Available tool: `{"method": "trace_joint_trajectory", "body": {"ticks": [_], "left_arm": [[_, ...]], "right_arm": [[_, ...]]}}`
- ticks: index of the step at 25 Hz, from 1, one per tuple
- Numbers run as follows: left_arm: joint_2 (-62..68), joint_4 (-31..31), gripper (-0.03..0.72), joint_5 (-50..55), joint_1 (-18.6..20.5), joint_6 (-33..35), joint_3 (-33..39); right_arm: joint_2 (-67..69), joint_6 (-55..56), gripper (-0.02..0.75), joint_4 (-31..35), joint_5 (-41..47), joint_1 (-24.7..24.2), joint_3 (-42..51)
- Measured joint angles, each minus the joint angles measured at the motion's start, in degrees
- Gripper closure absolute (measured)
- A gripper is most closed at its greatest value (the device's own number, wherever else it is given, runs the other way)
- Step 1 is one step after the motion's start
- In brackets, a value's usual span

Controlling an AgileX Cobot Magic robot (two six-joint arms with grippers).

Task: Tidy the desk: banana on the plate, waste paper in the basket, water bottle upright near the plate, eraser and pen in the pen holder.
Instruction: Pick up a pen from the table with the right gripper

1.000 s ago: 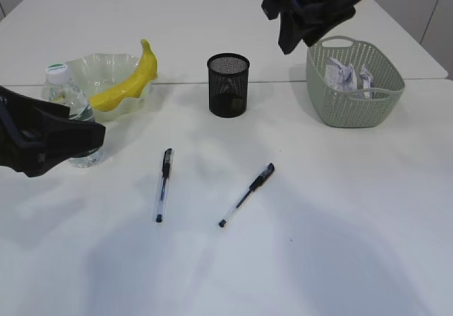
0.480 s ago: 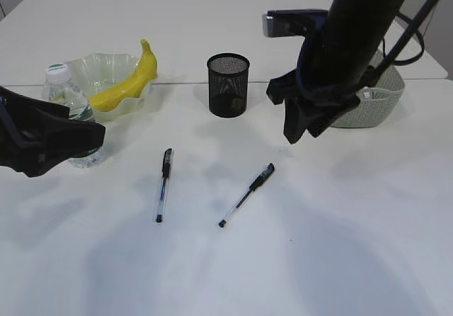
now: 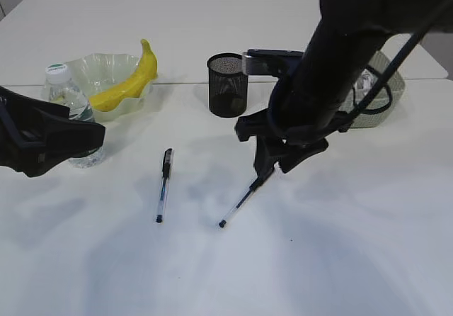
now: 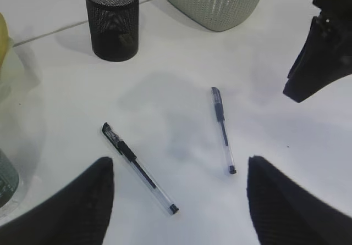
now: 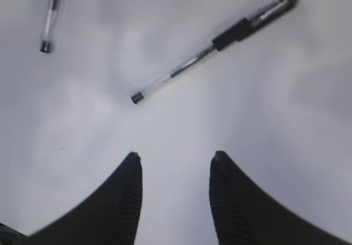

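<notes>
Exterior view: right gripper is brought from above the basket down over the right pen, fingers half open and empty; a pickup for the holder is judged imminent. Left gripper is kept wide open, empty, beside the bottle. Left pen is unmoved.

- White table, a seam running across it.
- Lying flat: two clear-barrelled black-capped pens.
- Standing: black mesh cup, sage plastic basket, clear bottle, translucent wavy plate.
</notes>
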Motion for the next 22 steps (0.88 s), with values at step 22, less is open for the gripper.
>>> {"method": "trace_joint_trajectory", "body": {"ticks": [22], "left_arm": [[0.0,0.0,0.148,-2.8,0.0,0.0,0.0]], "right_arm": [[7.2,13.4,0.351,2.3,-11.1,1.8,1.3]]}}
